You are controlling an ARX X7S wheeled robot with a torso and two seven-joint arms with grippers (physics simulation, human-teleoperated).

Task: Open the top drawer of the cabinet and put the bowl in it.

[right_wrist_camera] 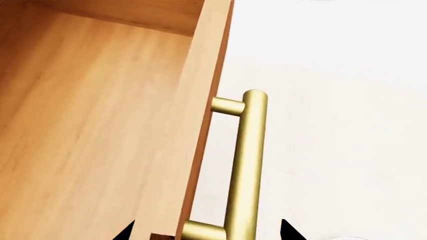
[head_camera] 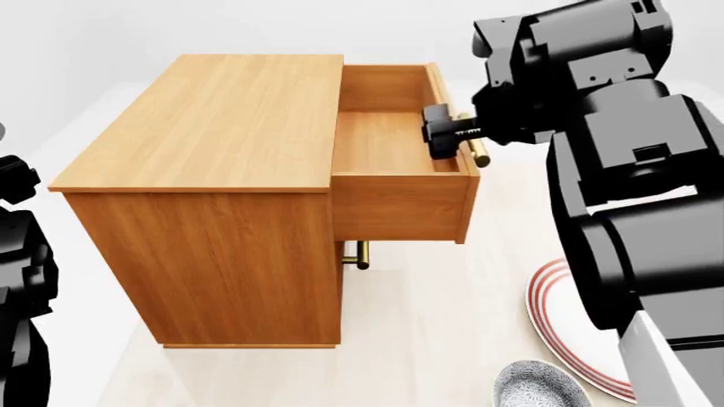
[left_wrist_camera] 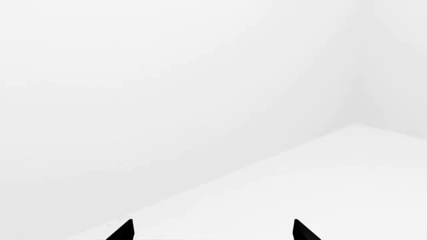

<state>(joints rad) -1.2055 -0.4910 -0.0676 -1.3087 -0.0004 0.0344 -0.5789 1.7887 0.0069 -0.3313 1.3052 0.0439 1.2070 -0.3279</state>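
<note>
The orange-brown cabinet (head_camera: 215,119) stands on the pale floor with its top drawer (head_camera: 391,140) pulled far out, and the wooden box inside it holds nothing. My right gripper (head_camera: 453,136) is at the drawer's front edge. In the right wrist view the right gripper (right_wrist_camera: 207,231) is open, its black tips straddling the front panel and the brass handle (right_wrist_camera: 248,165), the inner one against the inside of the panel. The grey-blue speckled bowl (head_camera: 534,387) sits on the floor at the near right. My left gripper (left_wrist_camera: 212,232) is open on nothing, facing white floor and wall.
A wide white plate with red rings (head_camera: 562,326) lies on the floor beside the bowl, partly behind my right arm (head_camera: 633,212). A lower drawer's brass handle (head_camera: 362,254) shows under the open drawer. My left arm (head_camera: 17,280) hangs at the left edge.
</note>
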